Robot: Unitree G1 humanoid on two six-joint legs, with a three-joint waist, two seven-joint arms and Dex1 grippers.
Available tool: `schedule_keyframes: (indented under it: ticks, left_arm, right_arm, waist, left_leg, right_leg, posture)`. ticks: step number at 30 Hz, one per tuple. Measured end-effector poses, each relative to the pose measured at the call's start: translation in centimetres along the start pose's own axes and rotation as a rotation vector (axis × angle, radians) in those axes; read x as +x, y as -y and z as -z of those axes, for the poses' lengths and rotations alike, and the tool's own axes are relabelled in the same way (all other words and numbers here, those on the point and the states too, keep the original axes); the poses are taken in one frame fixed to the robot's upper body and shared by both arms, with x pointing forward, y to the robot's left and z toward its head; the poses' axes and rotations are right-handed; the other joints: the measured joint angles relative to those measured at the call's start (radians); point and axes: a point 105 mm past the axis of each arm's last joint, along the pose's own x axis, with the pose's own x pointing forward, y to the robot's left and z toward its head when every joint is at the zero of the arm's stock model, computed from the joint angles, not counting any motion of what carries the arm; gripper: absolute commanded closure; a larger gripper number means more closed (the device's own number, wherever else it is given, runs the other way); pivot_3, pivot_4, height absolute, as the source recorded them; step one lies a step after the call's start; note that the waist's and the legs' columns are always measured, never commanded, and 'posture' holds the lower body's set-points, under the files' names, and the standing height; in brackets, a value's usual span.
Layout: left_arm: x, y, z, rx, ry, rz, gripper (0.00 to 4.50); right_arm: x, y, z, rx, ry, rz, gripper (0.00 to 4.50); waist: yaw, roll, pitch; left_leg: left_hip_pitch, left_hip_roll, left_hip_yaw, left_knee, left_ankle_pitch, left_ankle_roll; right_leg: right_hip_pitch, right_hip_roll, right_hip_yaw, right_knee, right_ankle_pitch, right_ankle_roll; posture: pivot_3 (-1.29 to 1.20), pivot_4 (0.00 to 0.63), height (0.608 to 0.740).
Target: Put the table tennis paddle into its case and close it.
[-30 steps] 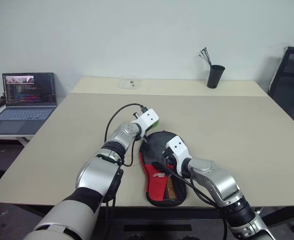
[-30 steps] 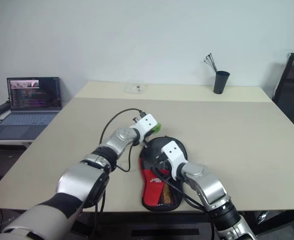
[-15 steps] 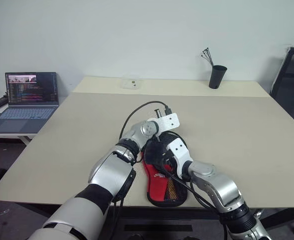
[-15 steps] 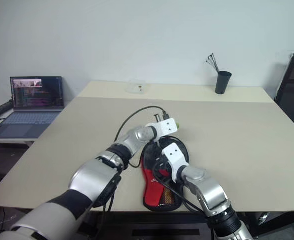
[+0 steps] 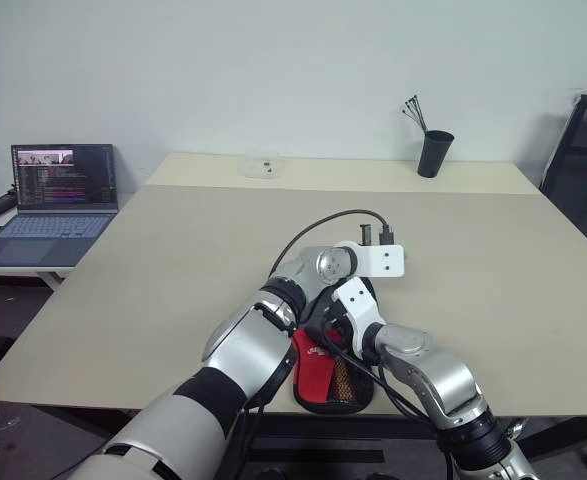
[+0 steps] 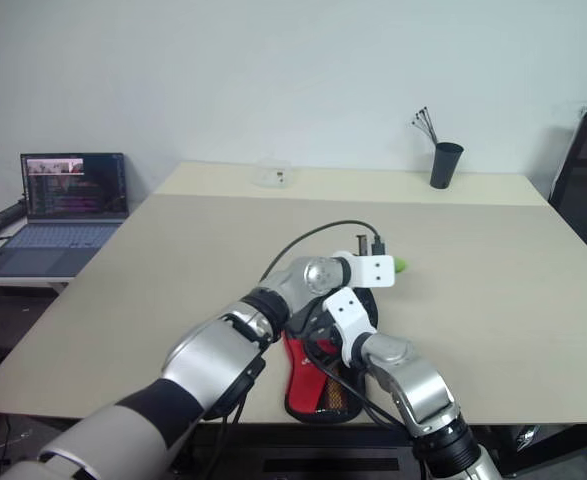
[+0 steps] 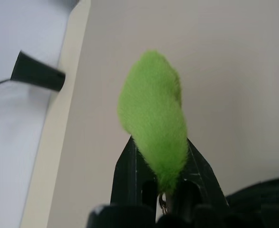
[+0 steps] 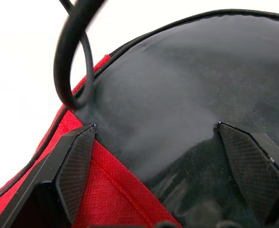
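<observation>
Table (image 5: 173, 250): beige, holds case (image 5: 318, 365), black cup (image 5: 432, 153).
Side desk: open laptop (image 5: 58, 195).
Left gripper (image 7: 159, 164): pinches green tag (image 7: 151, 114).
Right gripper (image 8: 163, 156): spread wide, holds nothing.

Looked like an office or lab workspace, not a home. Main landmark was a big beige table (image 5: 493, 270), plain top, w/ a second strip of the same table pushed against its far edge. Behind it, a bare white wall (image 5: 293, 70). Off the table's left side, on a lower white desk, an open laptop (image 5: 58, 195) w/ code on screen. At the table's far right end stood a black cup (image 5: 432, 153) w/ thin sticks in it. Beside the table's right edge, a black office chair (image 5: 581, 165).
</observation>
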Motion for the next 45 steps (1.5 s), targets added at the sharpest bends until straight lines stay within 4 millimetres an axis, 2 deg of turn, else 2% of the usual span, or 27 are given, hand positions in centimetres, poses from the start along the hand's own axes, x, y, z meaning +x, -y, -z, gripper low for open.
schedule_keyframes:
  ticks: [5,13,19,22,25,27,29,32,36,41,45]
  left_arm:
    - [-0.1,1.0,0.2,-0.057,0.013,0.068,2.95]
    - [-0.5,0.8,0.7,-0.100,0.019,0.066,0.02]
    - [-1.0,0.7,1.0,-0.165,0.068,0.036,0.02]
    - [-1.9,-0.2,1.6,-0.221,0.096,-0.001,0.02]
    - [-3.9,-2.3,3.4,-0.263,0.099,-0.069,0.02]
    - [-5.9,-3.8,5.3,-0.314,0.095,-0.122,0.02]
    - [-7.8,-4.5,7.1,-0.363,0.089,-0.157,0.02]
    - [-9.5,-2.9,9.5,-0.527,0.090,-0.129,0.02]
    - [-10.1,1.2,11.0,-0.753,0.109,-0.008,0.02]
    - [-10.0,3.6,9.4,-0.821,0.172,0.156,0.02]
    - [-9.4,4.0,8.1,-0.827,0.198,0.215,0.02]
  right_arm:
    - [0.1,-0.1,0.0,0.002,0.000,-0.003,0.00]
    - [0.3,-0.1,-0.3,-0.004,0.000,-0.009,0.00]
    - [0.6,0.0,-0.5,0.003,-0.005,-0.011,0.00]
    - [0.2,0.3,-0.9,0.024,0.000,-0.012,0.00]
    - [-0.6,0.3,-1.1,0.077,-0.009,-0.035,0.00]
    - [-1.4,0.3,-1.3,0.128,-0.015,-0.048,0.00]
    - [-2.3,0.5,-1.5,0.170,-0.016,-0.058,0.00]
    - [-4.4,0.9,-3.1,0.182,0.039,-0.082,0.00]
    - [-7.1,2.4,-4.6,0.058,0.055,-0.087,0.00]
    - [-9.0,6.6,-5.8,-0.106,0.042,0.023,0.00]
    - [-8.2,10.7,-6.3,-0.122,0.048,0.161,0.00]
  waist:
    - [0.000,0.000,0.000]
    - [-0.003,0.001,-0.001]
    - [-0.005,0.003,-0.005]
    - [-0.005,0.003,-0.005]
    - [-0.006,0.003,-0.005]
    - [-0.006,0.004,-0.004]
    - [-0.005,0.004,-0.004]
    - [-0.003,0.004,-0.004]
    - [0.003,0.004,-0.004]
    - [0.000,0.004,-0.004]
    - [-0.004,0.004,-0.004]
  left_leg:
    - [0.000,0.000,0.000,0.000,0.000,0.000]
    - [0.001,0.000,0.000,0.000,0.000,0.000]
    - [0.001,0.001,0.000,0.001,0.000,0.000]
    - [0.001,0.001,0.000,0.001,0.000,0.000]
    - [0.000,0.001,0.000,0.000,0.000,0.000]
    - [0.000,0.001,0.000,0.000,0.000,0.000]
    - [-0.001,0.000,0.000,0.000,0.000,0.000]
    - [-0.001,0.000,0.000,0.000,0.000,0.000]
    - [-0.002,-0.001,-0.001,0.001,0.000,0.000]
    - [-0.002,0.000,0.000,0.001,0.000,0.000]
    - [-0.002,0.000,0.001,0.001,0.000,0.000]
  right_leg:
    - [0.000,0.000,0.000,0.000,0.000,0.000]
    - [0.000,0.000,0.000,0.001,0.000,0.000]
    - [0.000,0.000,0.000,0.001,0.000,0.000]
    - [0.000,0.000,0.000,0.001,0.000,0.000]
    - [-0.001,0.000,0.000,0.001,0.000,0.000]
    - [-0.001,0.000,0.000,0.001,0.000,0.000]
    - [-0.002,0.000,0.000,0.001,0.000,0.000]
    - [-0.002,0.000,0.000,0.000,0.000,0.000]
    - [-0.001,-0.001,0.000,-0.002,0.000,0.000]
    - [-0.001,-0.001,0.000,-0.002,0.000,0.000]
    - [-0.001,0.000,0.001,-0.001,0.000,0.000]
  posture:
    - [0.00,0.150,0.740]
    - [0.00,0.150,0.740]
    - [0.00,0.150,0.740]
    - [0.00,0.150,0.740]
    - [0.00,0.150,0.740]
    - [0.00,0.150,0.740]
    - [0.00,0.150,0.740]
    - [0.00,0.150,0.740]
    - [0.00,0.150,0.740]
    - [0.00,0.150,0.740]
    - [0.00,0.150,0.740]
